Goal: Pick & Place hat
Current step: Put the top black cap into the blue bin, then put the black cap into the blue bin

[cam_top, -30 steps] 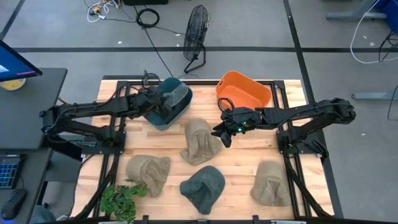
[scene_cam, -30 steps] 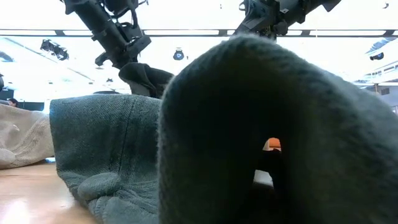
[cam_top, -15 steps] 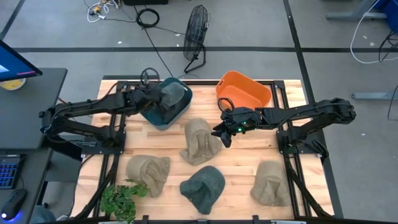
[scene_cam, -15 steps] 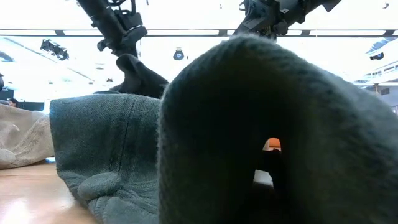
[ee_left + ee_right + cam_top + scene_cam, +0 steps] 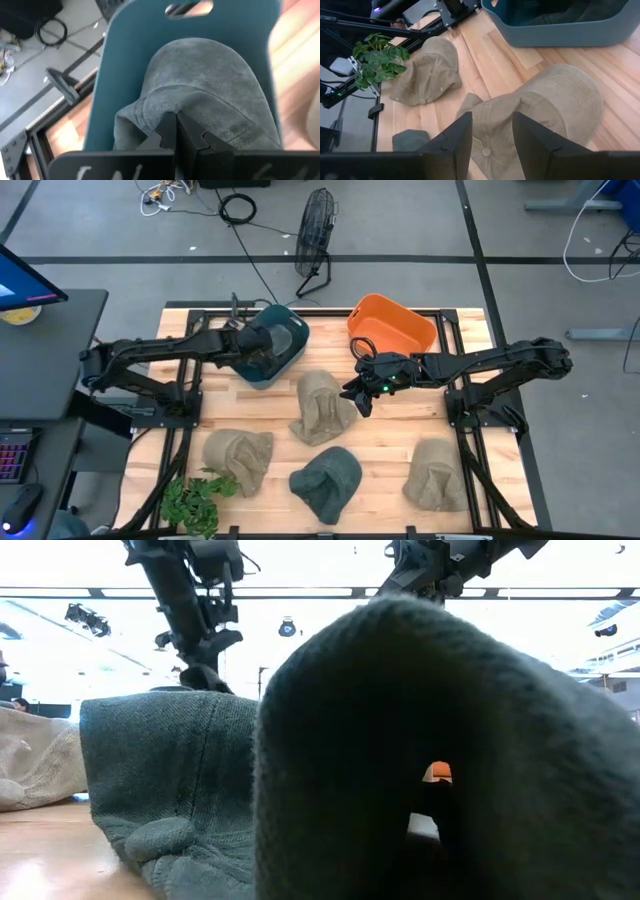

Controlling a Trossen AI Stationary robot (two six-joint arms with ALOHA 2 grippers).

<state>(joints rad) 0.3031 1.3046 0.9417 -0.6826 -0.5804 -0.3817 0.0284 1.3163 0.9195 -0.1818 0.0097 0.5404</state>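
Observation:
A grey-green hat (image 5: pixel 210 85) lies inside the teal bin (image 5: pixel 262 380) at the table's far left. My left gripper (image 5: pixel 178 131) is down in that bin (image 5: pixel 130 45), shut on the hat; in the high view it (image 5: pixel 250 340) is over the bin's left part. My right gripper (image 5: pixel 492 140) is open and hovers above a tan hat (image 5: pixel 545 110) at mid-table, touching nothing; in the high view it (image 5: pixel 360 392) stands by that hat's (image 5: pixel 322 408) right edge. My left gripper pinches a raised fold of the grey-green hat (image 5: pixel 157 107) between its two fingers, coming from above and pointing down. The hat sits in the teal bin below the fingers, its crown spread over the bin's floor.
An orange bin (image 5: pixel 392 328) stands at the far edge, right of the teal one. Two more tan hats (image 5: pixel 238 458) (image 5: pixel 437 472) and a dark green hat (image 5: pixel 327 480) lie along the near side. That dark green hat (image 5: pixel 400 740) fills the low view. A plant (image 5: pixel 195 498) sits at the near left corner.
My left gripper has gone down into the teal bin, still shut on the grey-green hat. The hat hung below the fingers a second ago and now lies in the bin.

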